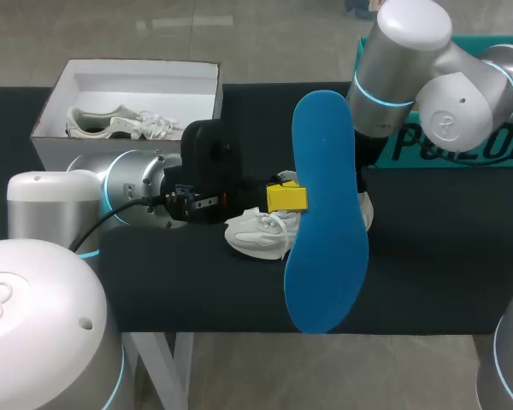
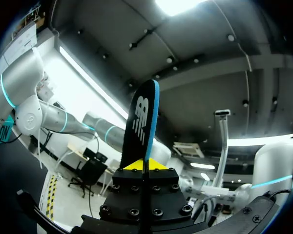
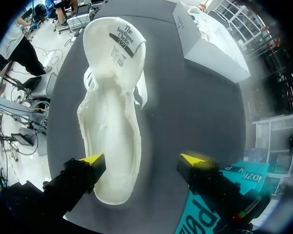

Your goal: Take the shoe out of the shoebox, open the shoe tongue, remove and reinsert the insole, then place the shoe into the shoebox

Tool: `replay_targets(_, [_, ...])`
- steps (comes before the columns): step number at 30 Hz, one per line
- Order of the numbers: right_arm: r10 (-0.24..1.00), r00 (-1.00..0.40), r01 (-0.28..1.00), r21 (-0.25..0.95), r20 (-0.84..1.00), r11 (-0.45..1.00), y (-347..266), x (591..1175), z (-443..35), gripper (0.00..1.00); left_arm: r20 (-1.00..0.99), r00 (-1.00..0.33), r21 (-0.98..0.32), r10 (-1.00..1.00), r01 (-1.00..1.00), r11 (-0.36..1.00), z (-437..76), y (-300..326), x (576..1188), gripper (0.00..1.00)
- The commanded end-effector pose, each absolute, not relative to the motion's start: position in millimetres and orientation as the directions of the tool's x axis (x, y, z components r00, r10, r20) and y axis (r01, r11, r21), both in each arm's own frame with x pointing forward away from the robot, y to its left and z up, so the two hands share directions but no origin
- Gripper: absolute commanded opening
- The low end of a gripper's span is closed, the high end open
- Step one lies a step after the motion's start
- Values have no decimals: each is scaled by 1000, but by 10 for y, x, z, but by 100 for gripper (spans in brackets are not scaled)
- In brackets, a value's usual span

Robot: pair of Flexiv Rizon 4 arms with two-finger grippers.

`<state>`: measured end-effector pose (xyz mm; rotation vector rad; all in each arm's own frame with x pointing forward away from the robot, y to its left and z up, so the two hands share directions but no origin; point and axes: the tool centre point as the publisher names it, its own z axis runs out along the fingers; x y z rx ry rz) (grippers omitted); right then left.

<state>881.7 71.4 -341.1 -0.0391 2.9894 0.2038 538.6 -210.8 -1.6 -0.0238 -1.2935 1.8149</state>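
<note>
Above the black table [image 1: 427, 256], my left gripper [image 1: 286, 198] was clamped on the blue insole [image 1: 325, 213] at its edge, holding it upright. I judged it light and floppy, best pinched mid-length. Beneath lay the white sneaker [image 1: 261, 232]; my right gripper [image 3: 142, 159] gaped wide over its heel, empty.

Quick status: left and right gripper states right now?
Left gripper: closed on the blue insole.
Right gripper: open, holding nothing; the white shoe lies by one of its jaws.

Shoe [image 1: 256, 235] is set at centre of table [image 1: 445, 256]; insole [image 1: 325, 222] is held above it in left end effector [image 1: 286, 198]; shoebox [image 1: 207, 96] is placed far left.
</note>
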Motion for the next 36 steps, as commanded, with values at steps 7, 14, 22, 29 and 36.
replay_targets(7, [-35,-990,-55,145,-138,988,1107,9050,-3752,100,445,-612,-770,654,-635,-70,-17,-2114,5381,0])
replay_targets(14, [-22,-996,-34,150,-82,988,1098,9014,-3862,29,445,-612,-770,654,-635,-70,-17,-2114,5381,0])
replay_targets(22, [-22,-996,-34,150,-82,988,1098,9014,-3862,0,445,-612,-770,654,-635,-70,-17,-2114,5381,0])
replay_targets(29, [51,-995,40,127,-80,991,1075,8961,-3830,0,445,-612,-770,654,-635,-70,-17,-2114,5381,0])
replay_targets(36, [495,-857,494,48,-140,868,1041,8746,-3565,0,445,-612,-770,654,-635,-70,-17,-2114,5381,0])
